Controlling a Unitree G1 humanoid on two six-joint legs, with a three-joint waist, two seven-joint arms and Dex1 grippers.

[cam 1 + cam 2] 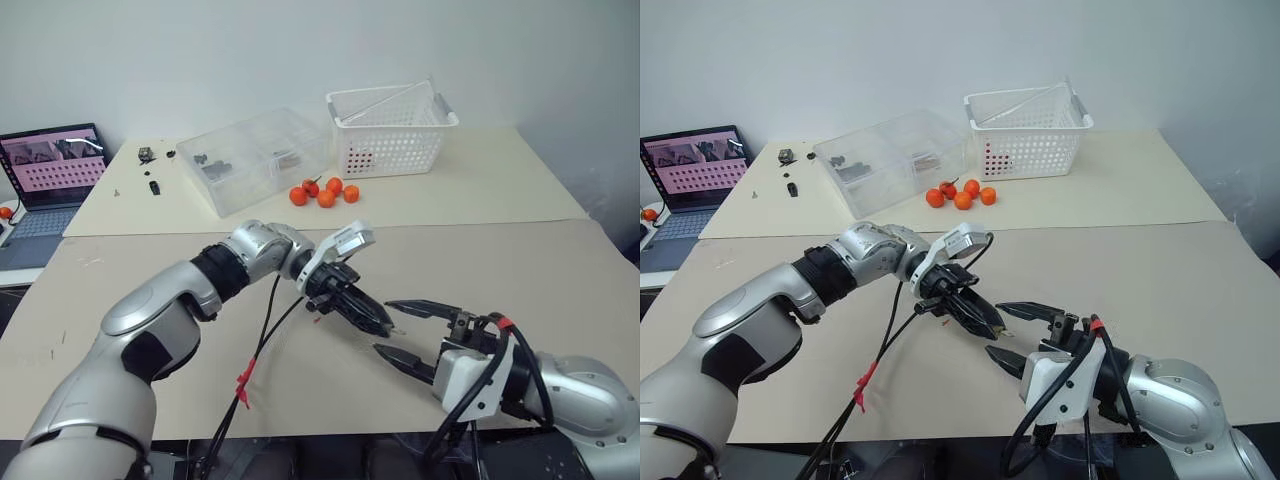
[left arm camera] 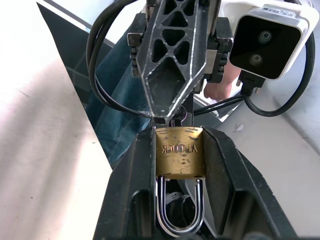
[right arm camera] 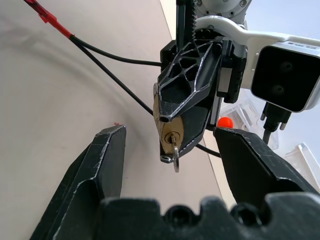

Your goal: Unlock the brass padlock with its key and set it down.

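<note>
Clamped between the fingers of the left gripper [image 1: 385, 325] above the tan table [image 1: 560, 280]: the brass padlock [image 2: 179, 152], shackle [image 2: 179, 215] pointing back toward the wrist, key [image 3: 175, 156] seated in its keyhole. Facing it, fingers spread and grasping nothing: the right gripper [image 1: 392, 327], straddling the key without touching.

Brass padlock [image 2: 179, 152] between left gripper [image 1: 372, 317] fingers, key [image 3: 175, 156] in it.
</note>
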